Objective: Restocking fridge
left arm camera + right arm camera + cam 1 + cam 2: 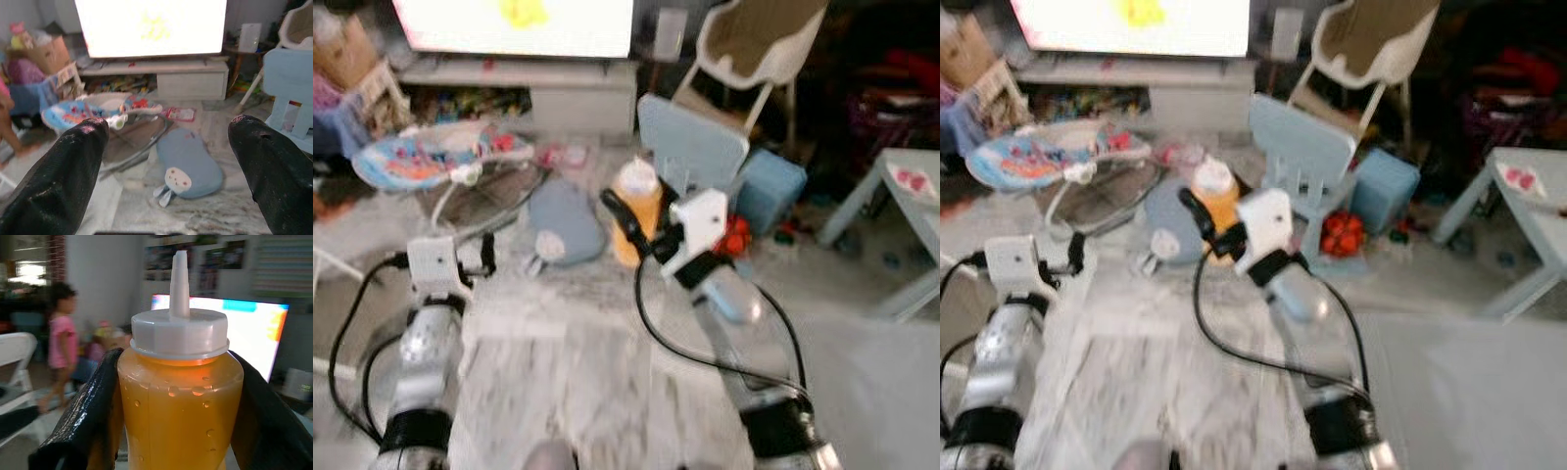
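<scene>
My right gripper is shut on an orange squeeze bottle with a white nozzle cap, held upright in front of me above the floor. In the right wrist view the bottle stands between the two black fingers, its liquid amber with droplets inside. My left gripper is held out lower on the left, its fingers wide apart with nothing between them.
A bright TV screen stands on a white low unit ahead. On the marble floor lie a baby bouncer, a blue cushion, a light blue child chair, a white high chair and a small table. A person in pink stands far off.
</scene>
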### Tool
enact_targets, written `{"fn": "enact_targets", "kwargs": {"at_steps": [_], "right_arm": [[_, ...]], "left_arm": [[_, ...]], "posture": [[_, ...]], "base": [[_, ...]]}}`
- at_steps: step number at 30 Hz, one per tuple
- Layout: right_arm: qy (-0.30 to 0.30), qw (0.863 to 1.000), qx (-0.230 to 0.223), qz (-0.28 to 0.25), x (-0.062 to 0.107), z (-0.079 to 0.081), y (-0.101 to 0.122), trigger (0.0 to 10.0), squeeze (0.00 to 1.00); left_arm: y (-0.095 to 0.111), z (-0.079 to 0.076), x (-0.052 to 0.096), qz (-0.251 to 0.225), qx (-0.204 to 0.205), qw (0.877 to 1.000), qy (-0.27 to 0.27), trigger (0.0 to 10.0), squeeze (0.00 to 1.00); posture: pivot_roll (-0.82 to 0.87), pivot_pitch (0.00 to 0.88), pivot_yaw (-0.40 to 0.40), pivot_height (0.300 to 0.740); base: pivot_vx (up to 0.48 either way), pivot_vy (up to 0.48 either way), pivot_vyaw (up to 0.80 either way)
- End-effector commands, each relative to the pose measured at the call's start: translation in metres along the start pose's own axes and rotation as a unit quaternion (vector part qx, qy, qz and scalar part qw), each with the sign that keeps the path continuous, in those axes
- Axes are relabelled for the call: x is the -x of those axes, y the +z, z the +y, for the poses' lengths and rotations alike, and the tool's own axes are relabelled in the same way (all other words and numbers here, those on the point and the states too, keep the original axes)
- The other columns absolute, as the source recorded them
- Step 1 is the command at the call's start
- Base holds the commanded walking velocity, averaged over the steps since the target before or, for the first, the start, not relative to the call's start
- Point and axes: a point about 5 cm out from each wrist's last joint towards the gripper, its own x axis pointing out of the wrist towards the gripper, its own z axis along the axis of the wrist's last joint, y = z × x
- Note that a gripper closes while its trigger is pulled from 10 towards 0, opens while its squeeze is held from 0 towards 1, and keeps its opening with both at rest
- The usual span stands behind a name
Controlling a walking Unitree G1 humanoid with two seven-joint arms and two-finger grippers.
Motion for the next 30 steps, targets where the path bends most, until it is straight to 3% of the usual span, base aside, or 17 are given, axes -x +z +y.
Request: {"fn": "enact_targets", "kwargs": {"at_steps": [1, 3, 10, 13, 15, 16, 20, 24, 26, 30], "right_arm": [[-0.028, 0.999, 0.026, 0.016, 0.009, -0.016, -0.005, 10.0, 0.0], [-0.027, 0.998, 0.044, 0.027, 0.014, -0.023, -0.009, 10.0, 0.0], [-0.06, 0.995, 0.036, 0.068, 0.024, -0.044, -0.023, 10.0, 0.0], [-0.097, 0.993, 0.012, 0.07, 0.026, -0.04, -0.029, 10.0, 0.0], [-0.112, 0.991, -0.001, 0.077, 0.028, -0.026, -0.033, 10.0, 0.0], [-0.104, 0.992, -0.003, 0.069, 0.029, -0.015, -0.031, 10.0, 0.0], [-0.087, 0.994, -0.013, 0.066, 0.03, -0.004, -0.031, 10.0, 0.0], [-0.087, 0.993, 0.009, 0.075, 0.035, -0.015, -0.032, 10.0, 0.0], [-0.09, 0.993, 0.017, 0.077, 0.034, -0.028, -0.03, 10.0, 0.0], [-0.093, 0.993, 0.019, 0.073, 0.03, -0.03, -0.027, 10.0, 0.0]], "left_arm": [[-0.003, -0.002, 0.005, 0.009, -0.017, 0.999, -0.029, 10.0, 0.0], [-0.007, -0.001, 0.01, 0.02, -0.022, 0.998, -0.046, 10.0, 0.0], [-0.017, -0.003, 0.027, 0.046, -0.01, 0.995, -0.086, 10.0, 0.0], [-0.018, -0.001, 0.031, 0.048, 0.002, 0.997, -0.065, 10.0, 0.0], [-0.019, -0.001, 0.033, 0.049, 0.0, 0.997, -0.063, 10.0, 0.0], [-0.021, -0.002, 0.033, 0.055, 0.002, 0.996, -0.063, 10.0, 0.0], [-0.024, -0.002, 0.034, 0.06, 0.0, 0.996, -0.063, 10.0, 0.0], [-0.024, -0.001, 0.029, 0.066, 0.001, 0.996, -0.063, 10.0, 0.0], [-0.02, -0.002, 0.025, 0.06, -0.004, 0.996, -0.061, 10.0, 0.0], [-0.019, -0.002, 0.025, 0.058, -0.008, 0.997, -0.053, 10.0, 0.0]], "posture": [[0.04, 0.0, 0.019, 0.74], [0.04, 0.002, 0.023, 0.74], [0.06, 0.0, 0.015, 0.74], [0.07, 0.0, 0.006, 0.74], [0.07, 0.002, 0.001, 0.74], [0.07, 0.002, 0.001, 0.74], [0.06, 0.005, 0.004, 0.74], [0.05, 0.004, -0.007, 0.74], [0.04, 0.006, -0.016, 0.74], [0.05, 0.01, -0.02, 0.74]], "base": [[0.0, 0.48, 0.0], [0.0, 0.48, 0.0], [0.0, 0.48, 0.0], [0.0, 0.48, 0.0], [0.0, 0.48, 0.0], [0.0, 0.48, 0.0], [0.0, 0.48, 0.0], [0.0, 0.48, 0.0], [0.0, 0.48, 0.0], [0.0, 0.477, 0.0]]}}
